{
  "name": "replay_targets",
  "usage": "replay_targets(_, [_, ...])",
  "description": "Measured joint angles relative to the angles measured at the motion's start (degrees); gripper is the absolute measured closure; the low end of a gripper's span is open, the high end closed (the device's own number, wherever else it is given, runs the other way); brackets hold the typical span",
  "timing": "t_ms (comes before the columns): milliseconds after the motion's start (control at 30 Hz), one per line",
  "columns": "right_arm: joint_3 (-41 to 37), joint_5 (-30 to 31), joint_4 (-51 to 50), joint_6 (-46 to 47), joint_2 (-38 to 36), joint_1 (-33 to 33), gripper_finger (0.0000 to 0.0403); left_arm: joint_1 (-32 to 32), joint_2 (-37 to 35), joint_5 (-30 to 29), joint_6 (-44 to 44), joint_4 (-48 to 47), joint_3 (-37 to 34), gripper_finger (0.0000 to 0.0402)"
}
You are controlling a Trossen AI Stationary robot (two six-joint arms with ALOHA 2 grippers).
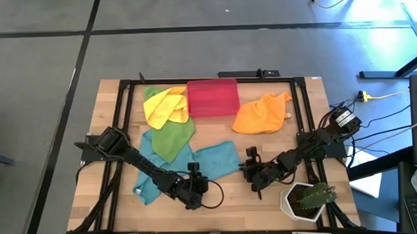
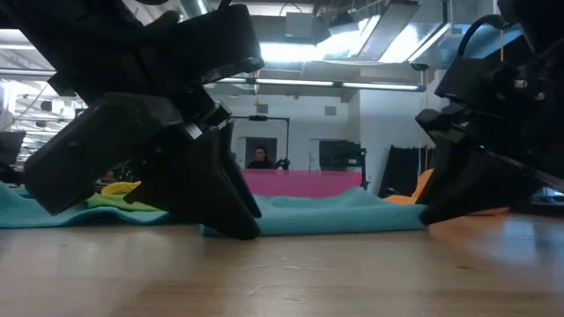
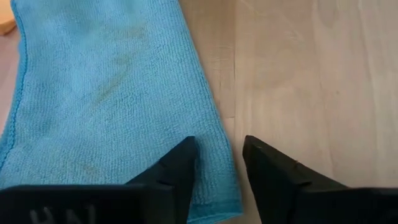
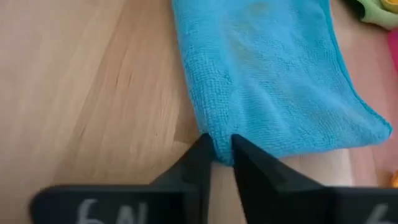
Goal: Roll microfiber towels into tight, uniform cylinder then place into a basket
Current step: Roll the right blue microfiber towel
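Observation:
A teal-blue towel [image 1: 217, 160] lies flat on the wooden table near its front. My left gripper [image 3: 217, 165] is at the towel's near left corner, open, with one finger over the cloth and the other over bare wood. My right gripper [image 4: 221, 149] is at the near right corner, shut on the cloth. A second teal towel [image 1: 148, 176] lies to the left, partly under the left arm. Green [image 1: 173, 135], yellow [image 1: 165, 107] and orange [image 1: 262, 114] towels lie farther back around the red-pink basket [image 1: 212, 97]. My left gripper's fingers stand on either side of the towel's side hem [image 3: 231, 186] at its near left corner, slanting down from the left side; whether they touch the cloth I cannot tell. My right gripper pinches the teal towel's near right corner [image 4: 219, 138] between its two fingers, slanting down from the right side. The fingers meet the cloth at its edge. The towel lies flat and slack on the table.
A white plant pot [image 1: 309, 200] with a green plant stands at the near right corner, close to the right arm. A black frame [image 1: 125, 120] borders the work area. A person [image 2: 259, 158] shows far behind the table.

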Motion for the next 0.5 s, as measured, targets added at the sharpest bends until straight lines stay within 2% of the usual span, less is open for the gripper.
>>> replay_targets(167, [0.0,-1.6,0.2,0.1,0.0,0.0,0.0393,0.0,0.1,0.1,1.2,0.5,-0.1,0.0308])
replay_targets(433, [0.6,-6.9,-0.4,3.1,-1.0,0.0,0.0390,-0.5,-0.5,0.0,5.3,3.4,-0.3,0.0388])
replay_targets(500, [0.7,-8.9,-0.5,3.4,-2.1,0.1,0.0396,-0.6,-1.0,0.6,5.9,3.3,-0.3,0.0397])
